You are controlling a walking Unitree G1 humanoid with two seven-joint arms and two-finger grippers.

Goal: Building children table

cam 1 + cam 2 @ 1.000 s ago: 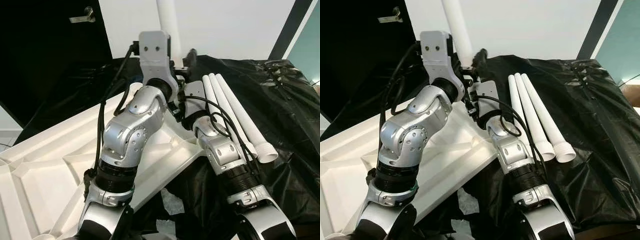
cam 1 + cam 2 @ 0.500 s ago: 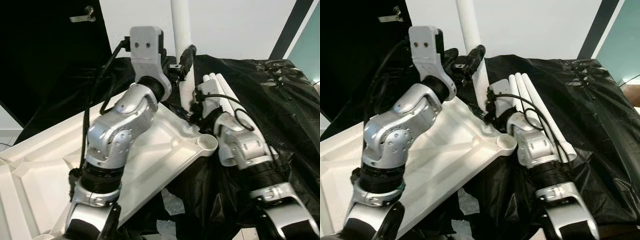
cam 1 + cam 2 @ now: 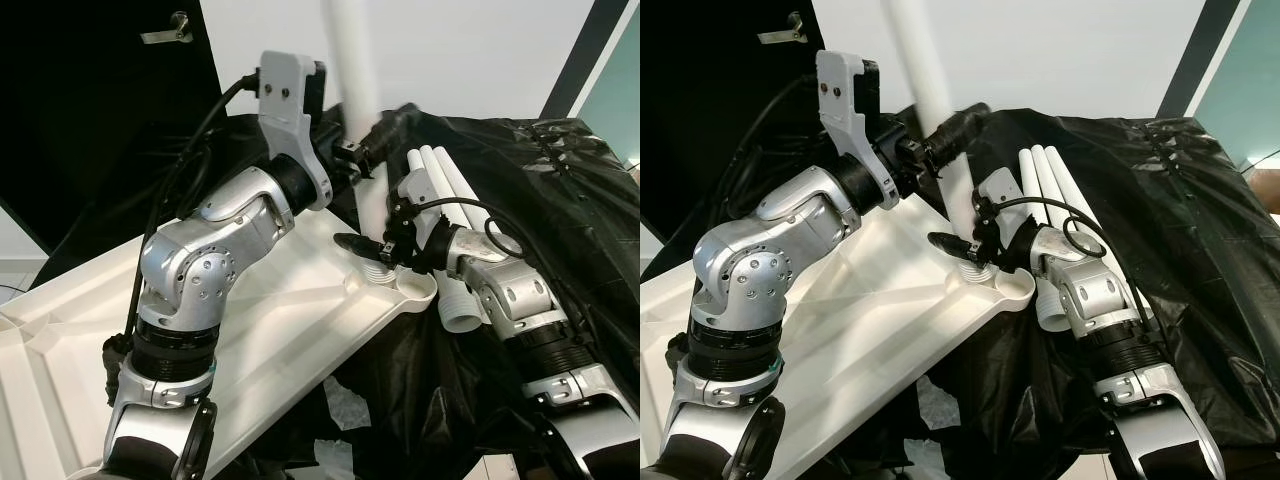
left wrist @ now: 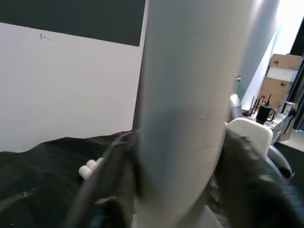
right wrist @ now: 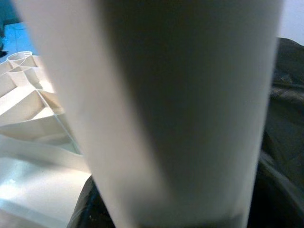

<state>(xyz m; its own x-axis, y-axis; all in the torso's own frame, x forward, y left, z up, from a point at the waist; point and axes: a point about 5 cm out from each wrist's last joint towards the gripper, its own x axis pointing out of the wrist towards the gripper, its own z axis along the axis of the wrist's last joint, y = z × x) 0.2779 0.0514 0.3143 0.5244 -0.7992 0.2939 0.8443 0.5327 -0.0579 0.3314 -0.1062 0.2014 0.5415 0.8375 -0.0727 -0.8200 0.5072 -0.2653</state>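
Note:
A white table leg (image 3: 350, 60) stands nearly upright, leaning a little left at its top. My left gripper (image 3: 380, 125) is shut on its middle; in the left wrist view the leg (image 4: 190, 104) sits between the dark fingers. My right gripper (image 3: 362, 245) is shut on the leg's ribbed lower end, just left of the round corner socket (image 3: 418, 290) of the upturned white table top (image 3: 280, 320). The right wrist view looks straight at the leg (image 5: 175, 95). Three spare legs (image 3: 450, 195) lie side by side behind my right arm.
A crumpled black plastic sheet (image 3: 560, 230) covers the surface under the table top and to the right. A dark door with a metal handle (image 3: 165, 30) stands at the back left, next to a white wall. The table top's ribbed underside runs toward the near left.
Both arms have moved: my left arm swung left and my right arm shifted to the right. The leg's lower end came down beside the corner socket, which now shows.

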